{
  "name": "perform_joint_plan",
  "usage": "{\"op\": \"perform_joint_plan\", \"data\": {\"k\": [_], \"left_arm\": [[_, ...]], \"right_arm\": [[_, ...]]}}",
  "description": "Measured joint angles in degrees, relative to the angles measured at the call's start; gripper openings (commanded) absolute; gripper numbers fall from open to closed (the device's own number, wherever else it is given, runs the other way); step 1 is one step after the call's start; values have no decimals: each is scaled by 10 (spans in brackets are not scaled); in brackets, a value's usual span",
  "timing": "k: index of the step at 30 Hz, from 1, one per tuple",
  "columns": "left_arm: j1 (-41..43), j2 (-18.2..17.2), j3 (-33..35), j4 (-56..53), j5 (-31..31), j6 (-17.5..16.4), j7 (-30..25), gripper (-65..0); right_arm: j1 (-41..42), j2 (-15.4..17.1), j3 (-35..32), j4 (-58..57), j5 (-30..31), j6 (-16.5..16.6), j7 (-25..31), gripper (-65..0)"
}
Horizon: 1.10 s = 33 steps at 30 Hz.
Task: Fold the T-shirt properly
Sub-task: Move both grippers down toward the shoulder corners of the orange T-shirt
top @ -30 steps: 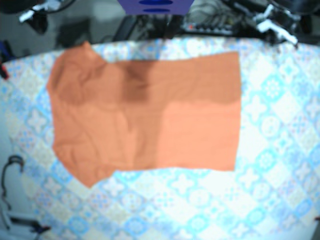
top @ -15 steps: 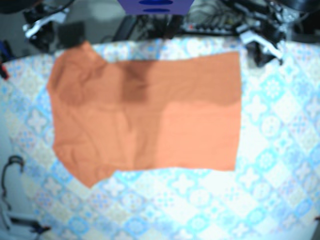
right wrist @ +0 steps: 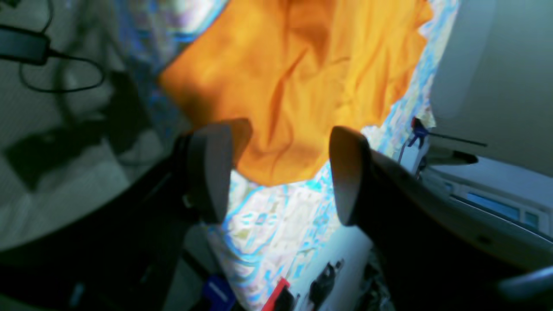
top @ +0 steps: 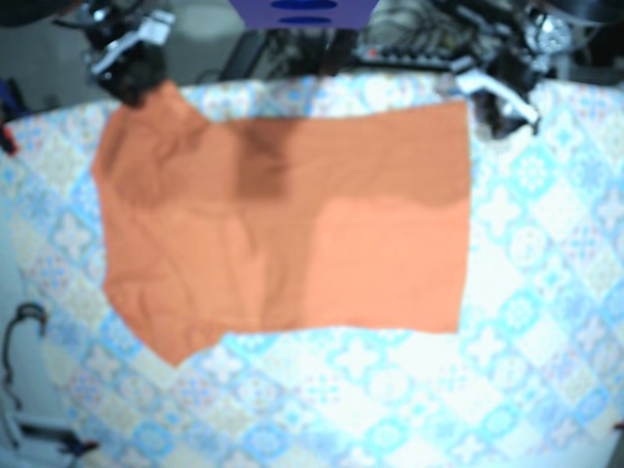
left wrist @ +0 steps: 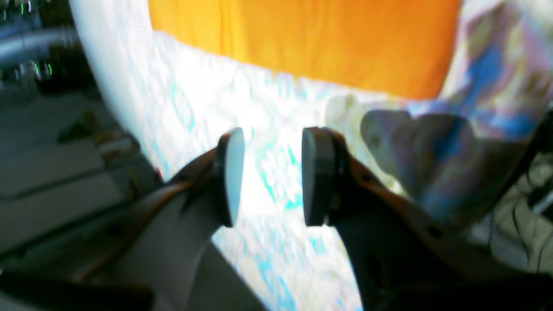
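The orange T-shirt [top: 292, 224] lies flat on the patterned tabletop [top: 546, 292], nearer the far edge than the near one. Its straight hem faces the right side of the base view and a sleeve points toward the far left corner. I have both arms at that far edge. My right gripper [right wrist: 281, 172] hangs just above the sleeve-side corner of the cloth, jaws partly open with nothing between them. My left gripper [left wrist: 272, 177] sits over bare tabletop just beside the hem corner, jaws also apart and empty. I judge the step in hand to be taking both far corners for a fold toward the near edge. To do it well, I want the left gripper to shift inward onto the cloth first. Each gripper should then come down so that one finger slides under the edge and the pinch catches whatever layers lie there, not only the top one. I'd close both together, lift evenly and carry at a matched pace so the fold line runs straight. The wrinkles near the sleeve could bunch, so light tension between the arms should help.
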Motion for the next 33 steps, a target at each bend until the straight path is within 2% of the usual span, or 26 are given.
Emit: {"op": "perform_joint_plan", "data": {"k": [4,7,10,23,28,30,33], "left_arm": [[1,0,4,0,-2,-1,-5,-424],[2,0,4,0,-3,-2,-5,-424],[1,0,4,0,-2,1,-1,-423],[1,3,4,0,-3,-1,-1,-423],[1,4,4,0,-3,-2,-1,-423],[1,3,4,0,-3,-1,-1,-423],[1,4,4,0,-3,-1,-1,-423]], "right_arm": [[-2,-2,-27,0,0,1,3,-301],[-1,-1,-53,-1,0,1,-47,-301],[13,-1,-78,-2,0,1,-58,-301],[54,0,-82,-2,0,1,-66,-301],[53,-1,-125,-2,3,1,-76,-301],[52,-3,-142,-2,4,3,-107,-301],[54,-2,-146,-7,16,1,-111,-301]]}}
